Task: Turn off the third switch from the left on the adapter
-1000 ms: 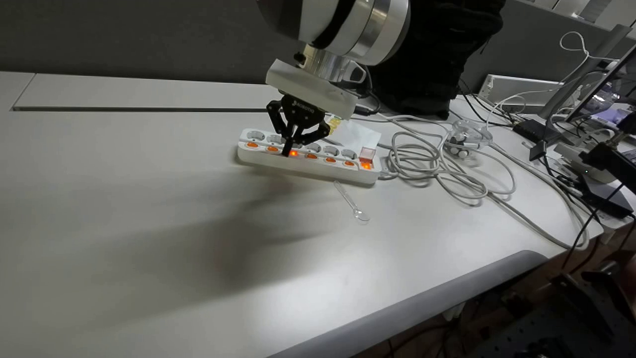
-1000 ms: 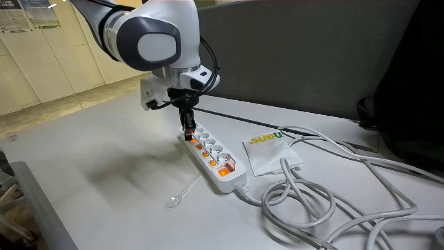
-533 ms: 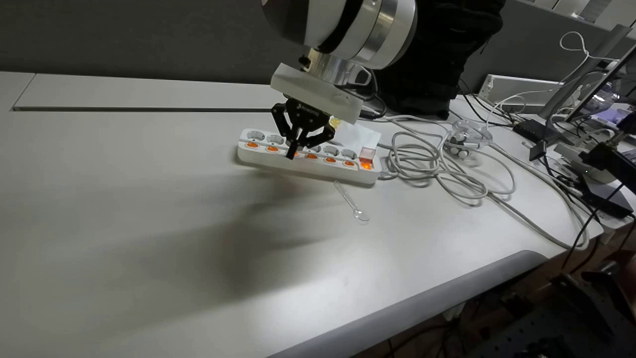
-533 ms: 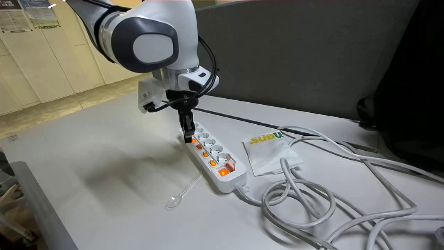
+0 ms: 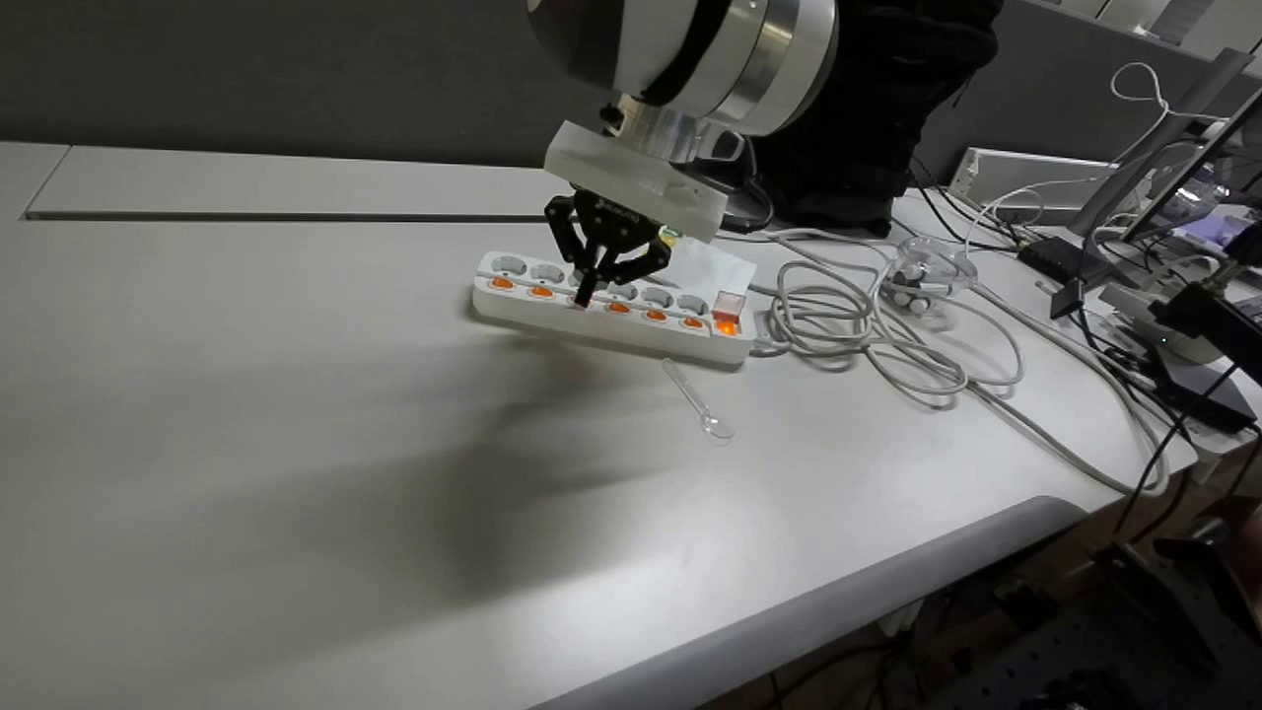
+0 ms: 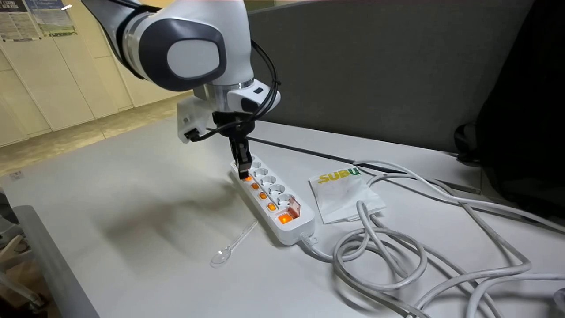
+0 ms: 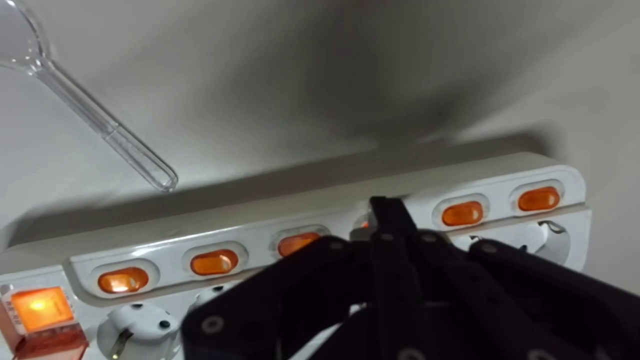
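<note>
The white adapter lies on the table with a row of orange switches, and shows in an exterior view and the wrist view. My gripper is shut and empty, pointing down at the third switch from the left. Its fingertips cover most of that switch in both exterior views. An orange part of the third switch shows beside the gripper and looks lit. In the wrist view a sliver of the switch shows beside the gripper. How hard the tips press cannot be seen.
The main switch glows under a raised clear cover. A clear plastic spoon lies in front of the adapter. Coiled white cables and a paper napkin lie beside it. A black backpack stands behind.
My shut gripper has moved slightly right, dipping and then rising a little, onto the third switch, hiding most of its glow. The adapter has shifted very slightly back.
</note>
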Robot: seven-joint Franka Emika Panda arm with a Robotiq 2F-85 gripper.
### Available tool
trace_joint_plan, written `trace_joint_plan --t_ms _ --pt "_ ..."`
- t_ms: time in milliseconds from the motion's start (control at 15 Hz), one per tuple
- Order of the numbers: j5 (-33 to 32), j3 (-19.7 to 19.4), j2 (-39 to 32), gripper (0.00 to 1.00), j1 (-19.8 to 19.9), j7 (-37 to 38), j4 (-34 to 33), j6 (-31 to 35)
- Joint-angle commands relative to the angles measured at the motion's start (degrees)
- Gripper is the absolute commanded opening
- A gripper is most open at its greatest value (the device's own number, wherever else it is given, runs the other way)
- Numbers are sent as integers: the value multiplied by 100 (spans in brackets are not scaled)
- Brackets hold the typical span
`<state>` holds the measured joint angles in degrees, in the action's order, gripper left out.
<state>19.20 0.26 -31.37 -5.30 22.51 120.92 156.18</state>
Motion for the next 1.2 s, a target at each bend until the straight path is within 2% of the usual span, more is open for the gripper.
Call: trace_joint_plan --t_ms 0,600,1133 --pt "-65 -55 224 0 -60 146 212 99" --pt "1 9 81 0 67 36 64 65" --pt "150 161 -522 0 474 -301 -576 -383"
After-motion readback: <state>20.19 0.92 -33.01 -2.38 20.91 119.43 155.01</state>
